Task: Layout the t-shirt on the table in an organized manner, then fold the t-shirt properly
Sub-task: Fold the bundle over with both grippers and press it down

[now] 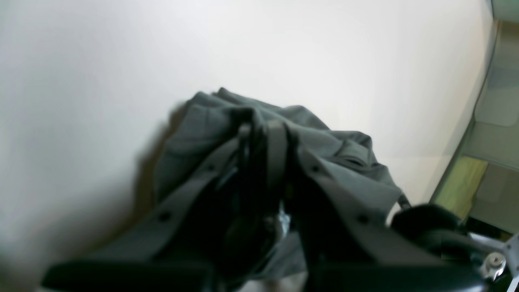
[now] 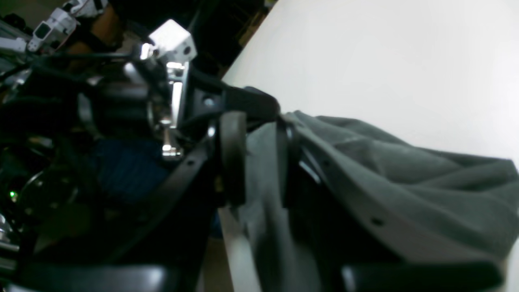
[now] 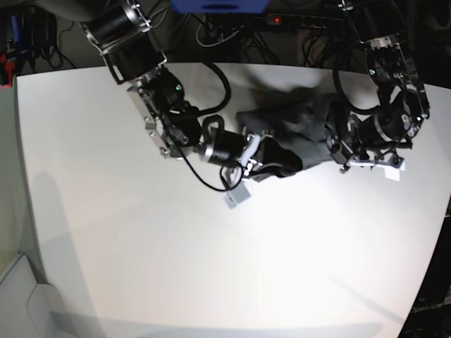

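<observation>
Crumpled t-shirt (image 3: 299, 120) on white table (image 3: 211, 267), left hand (image 1: 259, 134) and right hand (image 2: 259, 158) each clenched on its cloth

The base view looks steeply down from high over the whole surface (image 3: 211, 267) and both arms. Each wrist view sits close behind its own pincer, looking along the fingers. All three share the shirt (image 3: 303, 120) between the arms.

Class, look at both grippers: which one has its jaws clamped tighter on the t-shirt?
The left gripper: its jaws nearly meet on the t-shirt. The right gripper keeps a wider, cloth-filled gap.
</observation>
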Action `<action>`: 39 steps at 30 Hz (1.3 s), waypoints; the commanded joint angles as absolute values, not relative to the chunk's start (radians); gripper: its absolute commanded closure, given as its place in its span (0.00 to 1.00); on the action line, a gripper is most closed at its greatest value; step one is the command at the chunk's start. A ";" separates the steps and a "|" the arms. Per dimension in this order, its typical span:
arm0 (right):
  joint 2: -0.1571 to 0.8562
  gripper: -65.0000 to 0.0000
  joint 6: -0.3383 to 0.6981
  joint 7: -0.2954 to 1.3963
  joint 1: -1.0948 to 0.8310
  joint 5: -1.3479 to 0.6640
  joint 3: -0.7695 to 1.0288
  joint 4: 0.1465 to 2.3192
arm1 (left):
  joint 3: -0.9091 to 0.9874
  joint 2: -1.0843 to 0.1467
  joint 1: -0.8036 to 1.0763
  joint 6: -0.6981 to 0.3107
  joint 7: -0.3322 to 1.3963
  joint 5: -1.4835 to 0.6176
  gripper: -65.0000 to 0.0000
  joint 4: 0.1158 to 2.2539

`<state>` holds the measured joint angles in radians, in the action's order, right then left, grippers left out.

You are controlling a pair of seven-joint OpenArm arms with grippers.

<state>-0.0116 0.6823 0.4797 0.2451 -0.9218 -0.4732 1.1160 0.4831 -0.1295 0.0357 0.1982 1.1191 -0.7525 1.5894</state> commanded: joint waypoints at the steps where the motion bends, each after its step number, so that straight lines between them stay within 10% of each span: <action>1: -0.027 0.83 0.698 0.458 0.269 -0.946 -0.472 1.122 | 0.487 -0.137 0.024 0.197 1.118 -0.771 1.00 1.604; 21: -0.002 0.83 0.698 0.297 0.298 -0.845 -0.466 0.832 | 0.489 -0.217 0.079 0.194 1.061 -0.782 0.98 1.615; 30: -0.002 0.83 0.698 0.297 0.297 -0.842 -0.464 0.832 | 0.487 -0.228 0.117 0.194 1.052 -0.783 0.26 1.656; 39: -0.002 0.83 0.698 0.297 0.297 -0.842 -0.464 0.831 | 0.489 -0.225 0.160 0.194 1.063 -0.783 0.23 1.748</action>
<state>-0.0006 0.7059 0.2905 0.2844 -0.8478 -0.4671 0.8253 0.4847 -0.2157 0.1699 0.1944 1.0691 -0.7673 1.7294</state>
